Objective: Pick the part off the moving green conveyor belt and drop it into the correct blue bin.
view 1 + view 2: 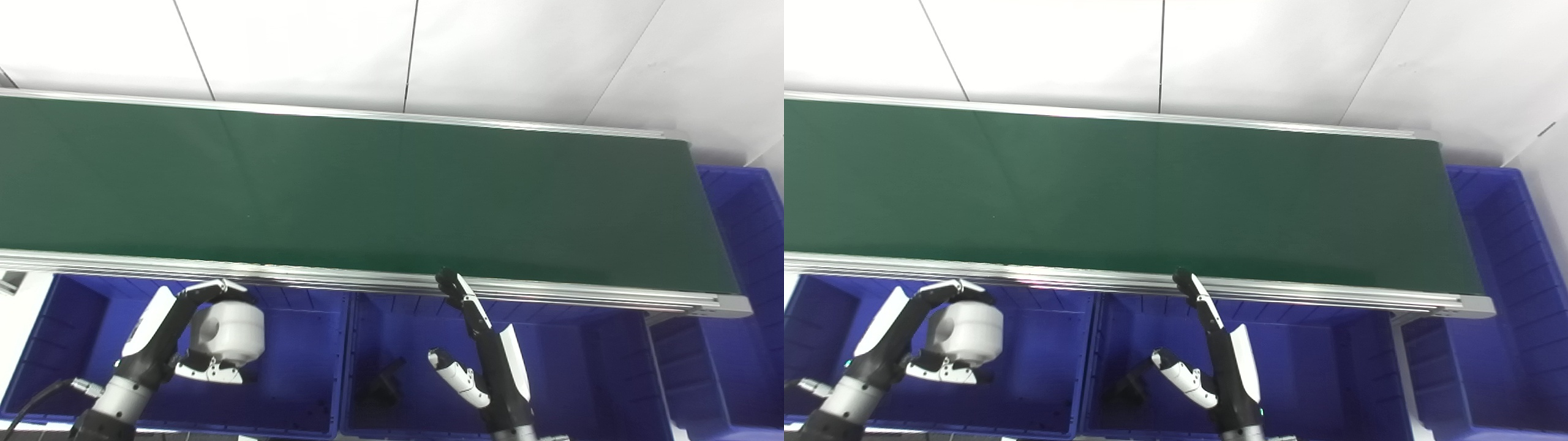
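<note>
Left hand (184, 343) gripped the white cylindrical part (228, 334) above the left blue bin (294, 392). Right hand (484, 361) open, fingers spread, over the middle bin (569, 367). Left eye view showed a black piece (384, 383) there more clearly. Green conveyor belt (367, 190) bare; white wall panels (306, 49) at 12 o'clock.

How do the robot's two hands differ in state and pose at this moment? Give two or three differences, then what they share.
The left hand is shut on a white part; the right hand holds nothing, fingers apart. The left hand is over the left blue bin; the right hand is over the middle blue bin, fingers reaching the conveyor's rail. Both are on the belt's near side.
</note>
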